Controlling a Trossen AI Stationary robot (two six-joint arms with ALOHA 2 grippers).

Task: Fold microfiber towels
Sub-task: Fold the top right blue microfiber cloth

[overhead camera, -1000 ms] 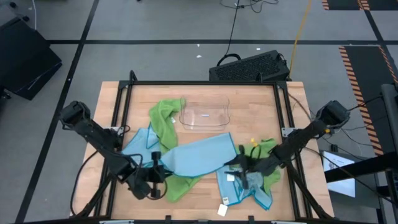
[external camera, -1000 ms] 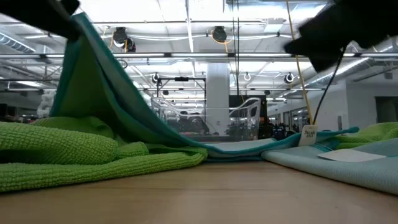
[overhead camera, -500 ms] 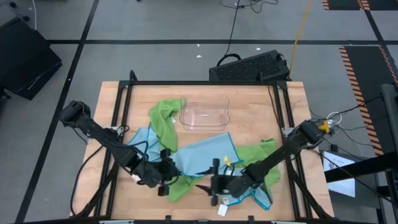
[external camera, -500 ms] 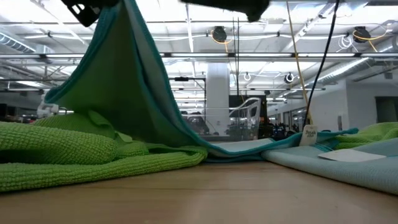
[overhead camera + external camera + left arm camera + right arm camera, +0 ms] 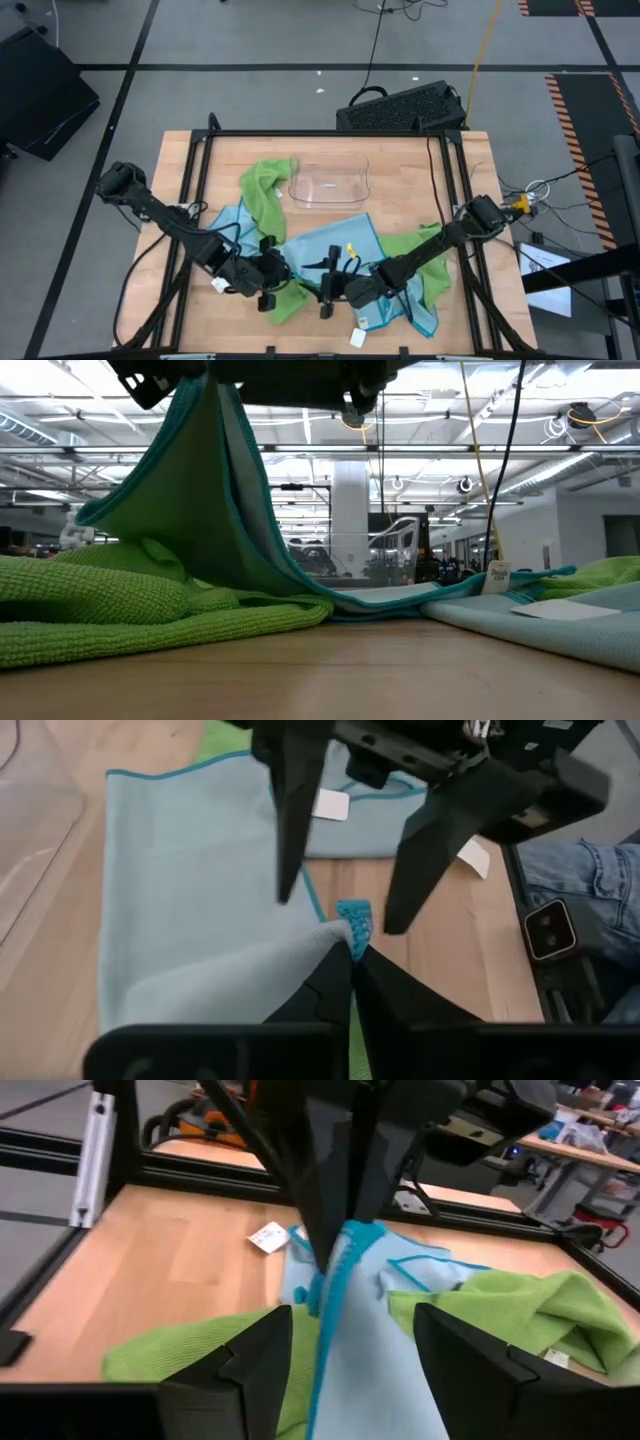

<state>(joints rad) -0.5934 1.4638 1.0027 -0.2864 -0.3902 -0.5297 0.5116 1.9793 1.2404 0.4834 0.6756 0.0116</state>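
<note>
the left gripper (image 5: 283, 278) is above the front middle of the wooden table (image 5: 400, 160), with its jaws pressed together on a corner of the big light blue towel (image 5: 325, 250), which it holds lifted up; in the low view this cloth (image 5: 215, 510) hangs like a tent from the gripper down to the table. a lime green towel (image 5: 290, 297) lies under it, another green towel (image 5: 265, 190) lies at the back beside the clear plastic tray (image 5: 330, 185). just to the right, the right gripper (image 5: 327, 287) faces the left one, its fingers spread open on both sides of the pinched corner (image 5: 352, 920), not closed on it. a second blue towel (image 5: 385, 305) with a white tag (image 5: 365, 322) lies at the front right
</note>
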